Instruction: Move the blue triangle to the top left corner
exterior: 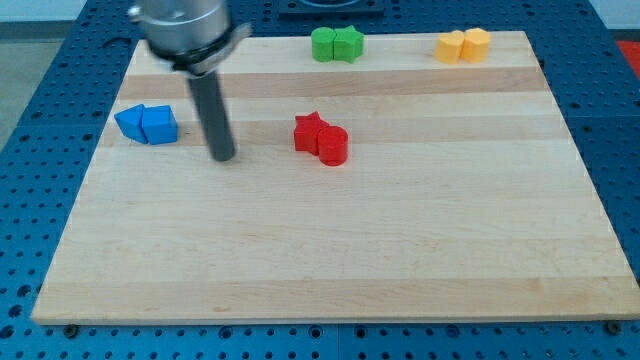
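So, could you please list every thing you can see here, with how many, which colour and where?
blue blocks: 2, blue, touching, the view's left edge
red blocks: 2, red, a star and a rounder one, touching, centre
green blocks: 2, green, touching, the view's top middle
yellow blocks: 2, yellow-orange, touching, the view's top right
board: 1, pale wood, on a blue perforated table
my tip: 1, dark rod, just right of the blue blocks, apart
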Tool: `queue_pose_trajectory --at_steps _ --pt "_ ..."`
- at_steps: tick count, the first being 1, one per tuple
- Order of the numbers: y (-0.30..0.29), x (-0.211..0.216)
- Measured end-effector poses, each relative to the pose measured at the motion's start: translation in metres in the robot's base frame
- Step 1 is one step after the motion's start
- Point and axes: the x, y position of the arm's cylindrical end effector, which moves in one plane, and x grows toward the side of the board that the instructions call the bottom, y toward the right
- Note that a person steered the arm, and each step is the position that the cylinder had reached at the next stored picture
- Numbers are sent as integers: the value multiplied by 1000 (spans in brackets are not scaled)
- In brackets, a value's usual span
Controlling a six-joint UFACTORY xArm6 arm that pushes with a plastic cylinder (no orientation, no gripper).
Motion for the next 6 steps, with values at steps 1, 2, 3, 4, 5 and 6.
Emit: queue_pose_trajectory --at_steps 1,2,3,4,5,6 --pt "-67 1" --pt "-95 -31" --pt "-91 -66" --pt "-90 -92" --pt "-90 -93" --pt "-101 -81"
